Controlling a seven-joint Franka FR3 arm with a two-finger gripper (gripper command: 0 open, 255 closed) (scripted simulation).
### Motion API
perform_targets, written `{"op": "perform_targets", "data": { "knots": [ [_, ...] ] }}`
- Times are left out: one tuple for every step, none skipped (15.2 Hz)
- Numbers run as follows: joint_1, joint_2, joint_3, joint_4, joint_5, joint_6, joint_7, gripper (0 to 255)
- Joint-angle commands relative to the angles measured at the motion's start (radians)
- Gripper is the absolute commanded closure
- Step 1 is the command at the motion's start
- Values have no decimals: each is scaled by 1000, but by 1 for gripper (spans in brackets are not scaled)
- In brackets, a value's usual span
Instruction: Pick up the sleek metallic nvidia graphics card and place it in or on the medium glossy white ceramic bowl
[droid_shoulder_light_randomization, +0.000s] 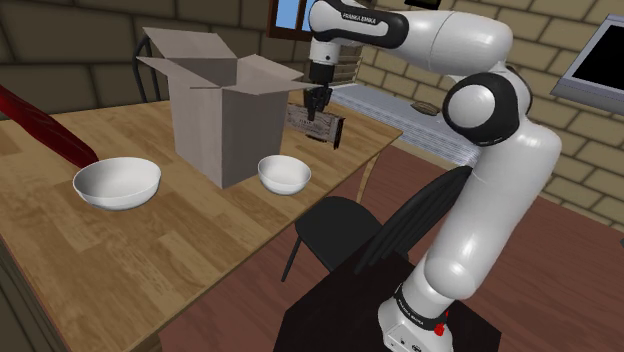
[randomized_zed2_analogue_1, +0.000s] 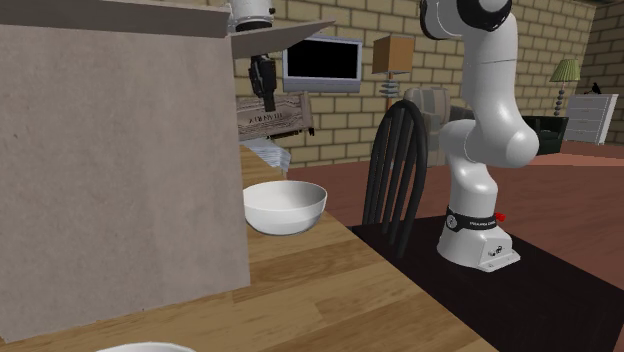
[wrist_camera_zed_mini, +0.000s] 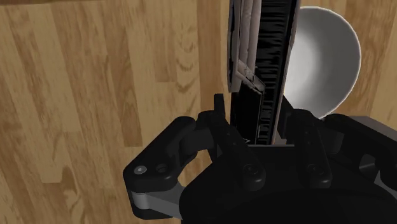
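1. Closest in the shoulder view, the dark stand (droid_shoulder_light_randomization: 320, 315) is carrying the white arm (droid_shoulder_light_randomization: 490, 200), which is arching up and over toward that view's left.
2. A black chair (droid_shoulder_light_randomization: 335, 228) is standing between the stand and the wooden table (droid_shoulder_light_randomization: 150, 270), close to the table's edge.
3. On the table, two bowls are sitting well apart. The larger white bowl (droid_shoulder_light_randomization: 117, 183) is lying toward the shoulder view's left. The smaller white bowl (droid_shoulder_light_randomization: 284, 173) is resting just beside the near corner of the cardboard box (droid_shoulder_light_randomization: 225, 110) (upright, flaps spread open).
4. Just beyond that smaller bowl, the black gripper (droid_shoulder_light_randomization: 316, 112) is pointing straight down, and its fingers (wrist_camera_zed_mini: 219, 114) are pinching the graphics card (droid_shoulder_light_randomization: 318, 128) between them. The wrist view is showing the clasp plainly, one finger on each face.
5. The card is hanging on edge in the air, lifted off the tabletop, with its long side level. In the second exterior view it is floating above and behind the bowl's rim. From the wrist camera, the bowl is lying just beside the card's far end, partly tucked behind it.
6. A red object (droid_shoulder_light_randomization: 40, 125) is slanting in at the shoulder view's left edge, past the larger bowl.
7. Farthest back, a brick wall (randomized_zed2_analogue_1: 480, 40) is carrying a dark screen (randomized_zed2_analogue_1: 322, 62), and a lamp (randomized_zed2_analogue_1: 567, 70) is standing off to the second exterior view's right.
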Motion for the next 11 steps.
{"op": "perform_targets", "data": {
  "knots": [
    [24, -25, 19, -25, 0, 2, 44, 255],
    [37, -34, 29, -32, 1, 0, 67, 255],
    [49, -43, 40, -38, 2, -2, 90, 255],
    [62, -50, 51, -43, 4, -4, 114, 255],
    [74, -57, 61, -47, 5, -6, 137, 255],
    [86, -62, 73, -49, 7, -8, 160, 255],
    [98, -66, 84, -50, 9, -11, 184, 255],
    [107, -69, 91, -50, 11, -12, 199, 255],
    [107, -72, 91, -68, 11, 2, 199, 255],
    [107, -75, 92, -85, 10, 16, 199, 255],
    [107, -77, 92, -102, 10, 31, 199, 255]
  ]
}}
